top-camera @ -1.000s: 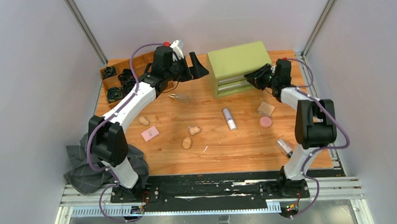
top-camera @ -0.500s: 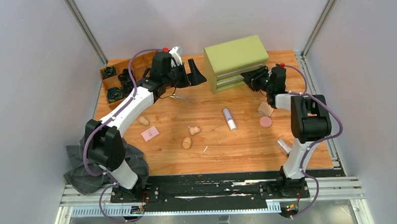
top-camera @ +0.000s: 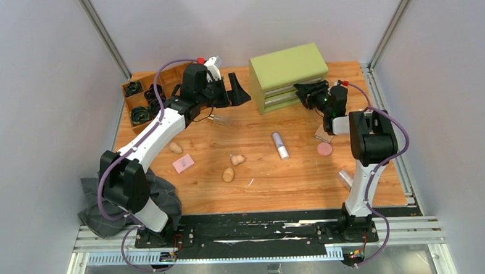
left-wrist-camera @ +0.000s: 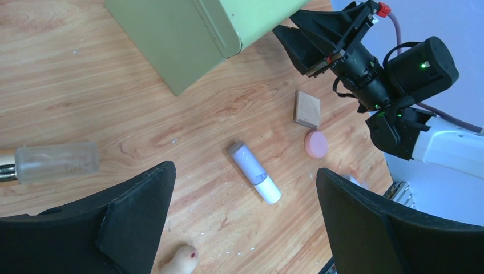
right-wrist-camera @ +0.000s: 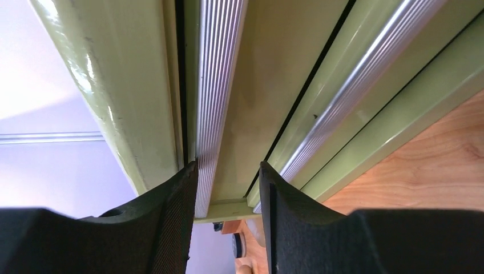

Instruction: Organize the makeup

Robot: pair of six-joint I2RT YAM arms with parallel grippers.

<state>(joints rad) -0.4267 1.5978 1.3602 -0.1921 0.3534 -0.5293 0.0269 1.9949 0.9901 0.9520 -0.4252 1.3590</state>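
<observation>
Right wrist view: the right gripper is presented nose-on to the front of the olive-green metal drawer cabinet. Its jaws stand partly apart and are clamped on nothing. The ribbed silver handle strip of the drawer nearer the cabinet top runs into the jaw gap, close along one finger. Whether a pad is touching the strip cannot be confirmed from this angle. Both drawers appear shut.

Governing relation: the strip's long axis lies along the cabinet front and the jaw gap is set across it. The handle lies directly ahead of the right gripper, so this arm is far the nearer one for opening a drawer. A pull would probably run back towards that arm's base.

The left gripper has its jaws fully apart and empty. It hangs over the wooden table, left of the cabinet and near the clear glass bottle.

The makeup lies loose on the table:
- silver-white tube, mid-table
- tan square pad and pink round puff, beside the right arm
- beige egg-shaped sponges, left of centre
</observation>
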